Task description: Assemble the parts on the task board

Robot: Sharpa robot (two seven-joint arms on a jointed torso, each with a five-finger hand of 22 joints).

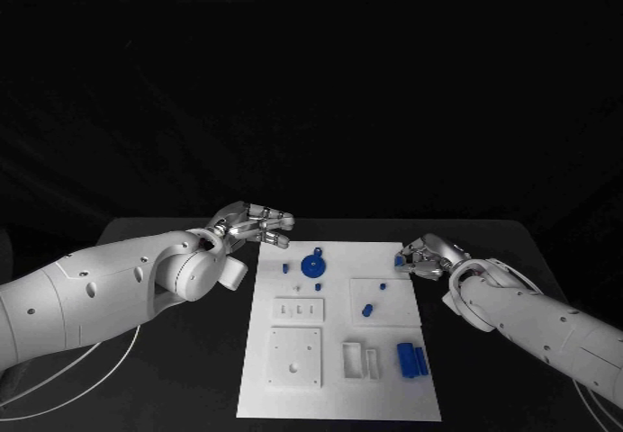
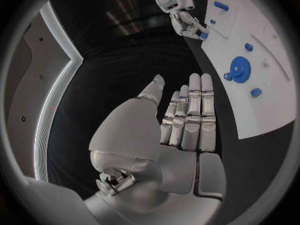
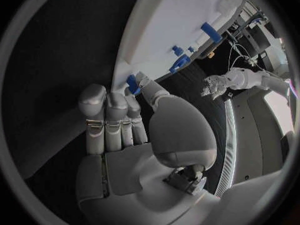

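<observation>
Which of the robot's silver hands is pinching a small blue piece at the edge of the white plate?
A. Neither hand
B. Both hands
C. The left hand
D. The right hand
D: the right hand pinches a small blue piece at the edge of the white plate, while the left hand hovers with straight fingers holding nothing.

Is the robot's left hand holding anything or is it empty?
Empty. In the left wrist view the left robot hand has its fingers stretched out straight with nothing in them, hovering beside the task board, not touching it.
</observation>
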